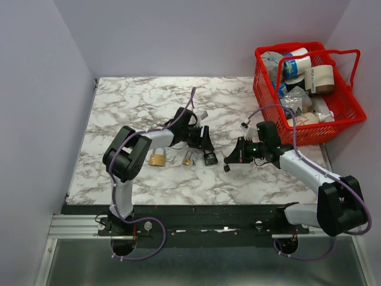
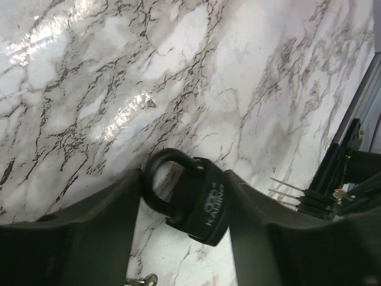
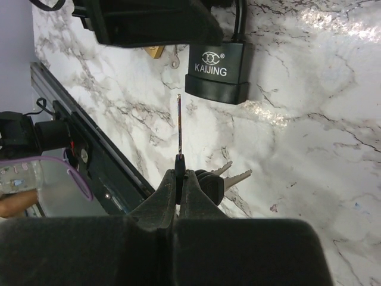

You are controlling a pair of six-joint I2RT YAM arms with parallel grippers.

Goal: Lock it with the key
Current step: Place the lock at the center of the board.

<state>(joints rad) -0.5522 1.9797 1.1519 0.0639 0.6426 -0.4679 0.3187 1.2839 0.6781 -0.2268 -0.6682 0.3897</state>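
Insertion step. My right hand [image 3: 180, 182] pinches the key [image 3: 179, 159], blade aimed past the black padlock [image 3: 215, 71], just right of it and not touching. Left hand [image 2: 183, 182] straddles the padlock, can't tell if it's gripping. Next: align blade, push in.

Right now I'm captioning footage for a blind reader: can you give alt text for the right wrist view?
The right claw, shut on a black-headed key, points its blade past the left side of a black KAIJING padlock on the marble tabletop, a gap between them. Two spare keys splay beside the claw.
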